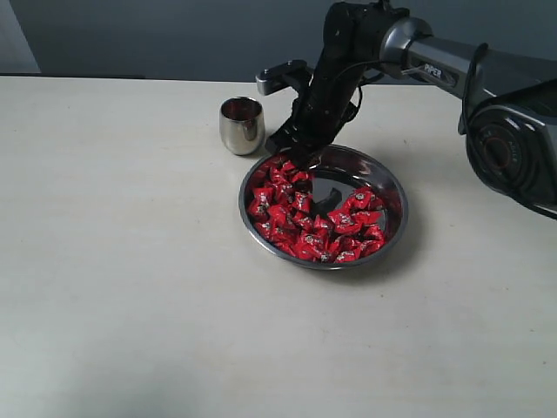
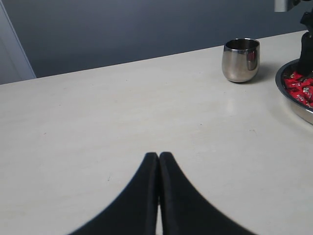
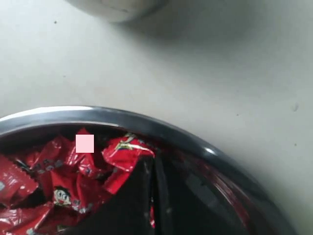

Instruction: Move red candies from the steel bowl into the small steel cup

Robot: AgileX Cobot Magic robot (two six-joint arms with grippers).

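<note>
Pale table [image 1: 130,287], red candies [image 1: 300,222], arm [image 1: 435,68] marked PIPER

Pale cream table [image 1: 130,305] under even light, dark grey-blue wall [image 1: 174,35] behind.

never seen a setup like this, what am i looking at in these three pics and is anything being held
It is a robot with two arms, each ending in a two-finger gripper. The wide picture is from a camera off the arms; the other two are from cameras on each wrist. On the table stand a small steel cup and a steel bowl of red candies. The right gripper dips among the candies, fingers together; whether it pinches one is unclear. The left gripper is shut and empty.
</note>
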